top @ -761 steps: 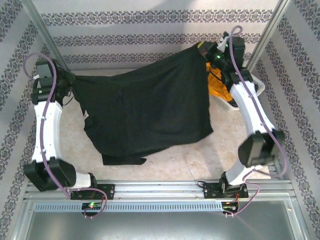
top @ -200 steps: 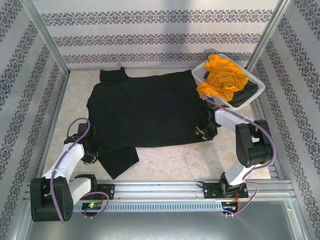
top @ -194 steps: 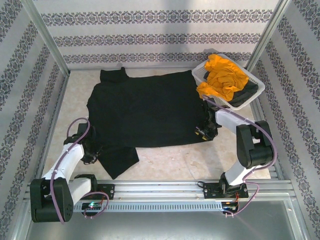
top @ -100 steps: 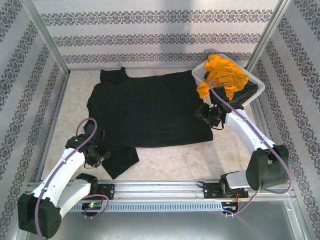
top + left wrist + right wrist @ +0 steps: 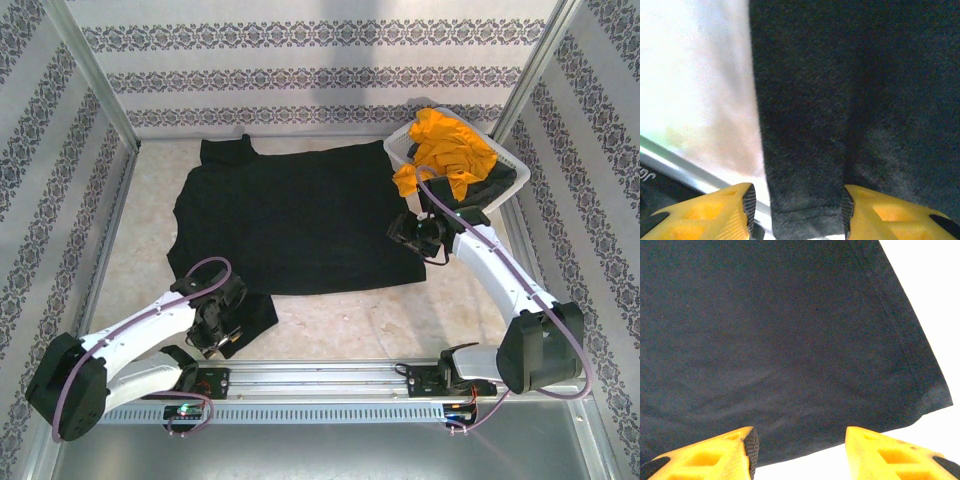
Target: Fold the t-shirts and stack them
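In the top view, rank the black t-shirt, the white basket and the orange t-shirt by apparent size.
1. black t-shirt, spread flat, clearly largest.
2. white basket.
3. orange t-shirt, bunched inside it; nearly the basket's size, so this order is close.

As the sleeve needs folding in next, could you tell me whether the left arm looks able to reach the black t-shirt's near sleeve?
Probably yes: the left gripper hangs open over the black t-shirt's near sleeve, the hem between its fingers, and nothing covers the cloth there.
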